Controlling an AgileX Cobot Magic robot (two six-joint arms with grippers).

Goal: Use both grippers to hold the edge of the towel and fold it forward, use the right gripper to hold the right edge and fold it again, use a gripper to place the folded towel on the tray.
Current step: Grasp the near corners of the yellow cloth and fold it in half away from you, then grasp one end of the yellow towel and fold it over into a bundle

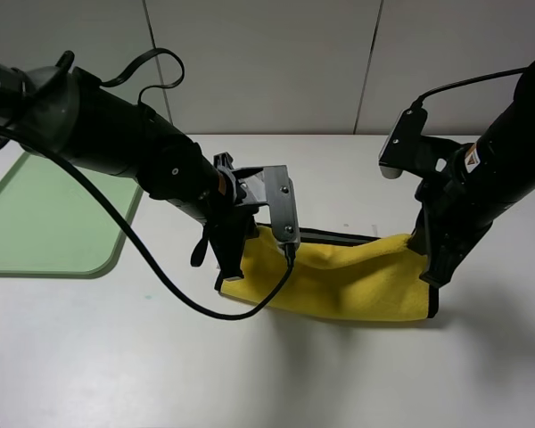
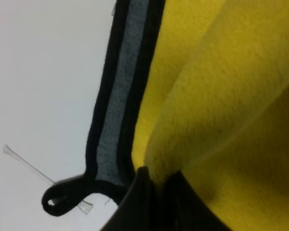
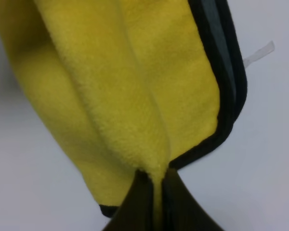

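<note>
Closest to us, in the left wrist view, the left gripper (image 2: 158,177) is clamping its black fingers together on a fold of the towel (image 2: 221,96), and yellow plush is bulging out just past the pinch. Beside that pinch the hem strip (image 2: 118,106), grey between two black bindings, is running away from the fingers. The small black loop (image 2: 62,196) is sticking out from the strip's corner over the white table (image 2: 38,72). A clear plastic tag thread (image 2: 29,166) is passing through the loop.

In the right wrist view we are watching the right gripper (image 3: 156,177) pinching another yellow fold in the same way, jaws pressed onto the cloth, just beside the black-trimmed right edge (image 3: 226,115).

From the high camera we are seeing the towel stretching between the two grippers near the middle of the table. It is sagging in between, and its lower fold appears to be touching the surface. The pale green tray (image 1: 45,223) is lying at the left side of the table, well apart from the towel. A small white and orange sticker (image 1: 471,159) is showing on the right arm, but its lettering is too small for us to read.
</note>
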